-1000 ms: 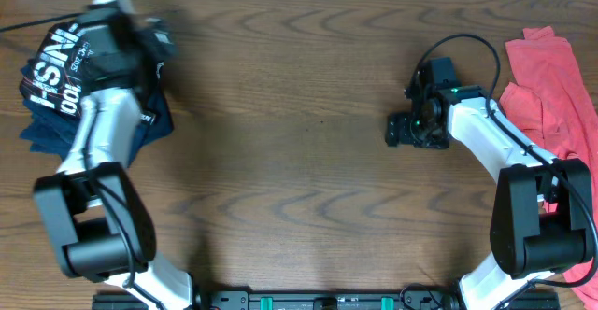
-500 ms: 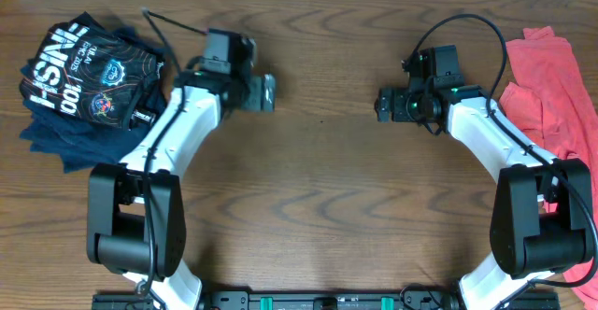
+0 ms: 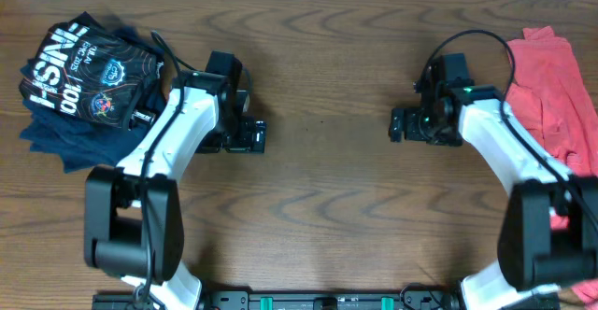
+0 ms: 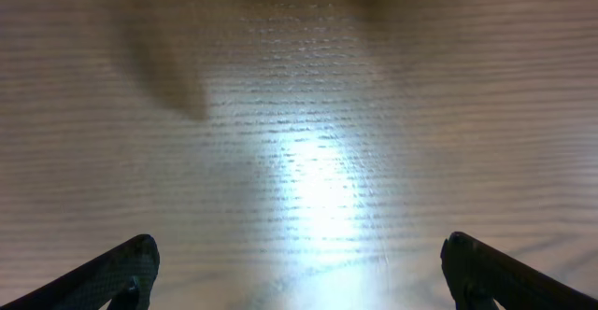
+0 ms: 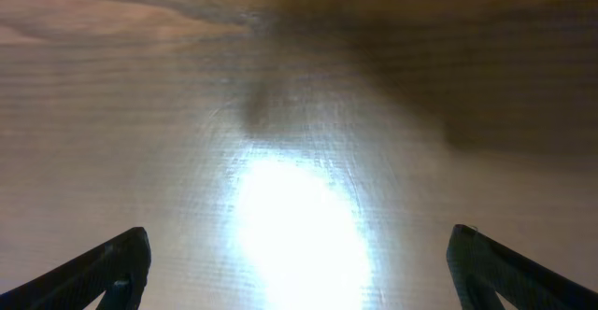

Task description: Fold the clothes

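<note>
Left hand (image 3: 252, 138) has swung off the jersey (image 3: 89, 75), where it was a second ago, and now sits over bare surface (image 3: 318, 207) to the jersey's right, nearer the front edge than half a second back. Right hand (image 3: 400, 125) has shifted only slightly, toward the front and right. Jersey lies as it did half a second ago.

Count: 2 arms, 2 hands, 3 garments.
- 1 jersey, far left corner.
- 1 dark garment (image 3: 51, 144) under it, sticking out toward the front.
- 1 red shirt (image 3: 551, 95) at the right edge, well apart from the other two.

Hands:
- Left hand (image 4: 304, 277): spread wide, holding nothing. Wrist view shows only wood between the two dark fingers (image 4: 117, 271).
- Right hand (image 5: 299, 273): spread wide, likewise holding nothing. Only lit wood shows between its fingers (image 5: 117, 265). It is near the red shirt but not touching it.

Materials and shapes:
- Jersey: black, folded into a rough rectangle, big white lettering along its left side, round blue logo, small patches, thin line print.
- Dark garment: navy-black, plain, edges rumpled.
- Red shirt: coral, soft, creased, loosely spread.
- Surface: brown wood with wavy grain. A bright glare patch shows in both wrist views.
</note>
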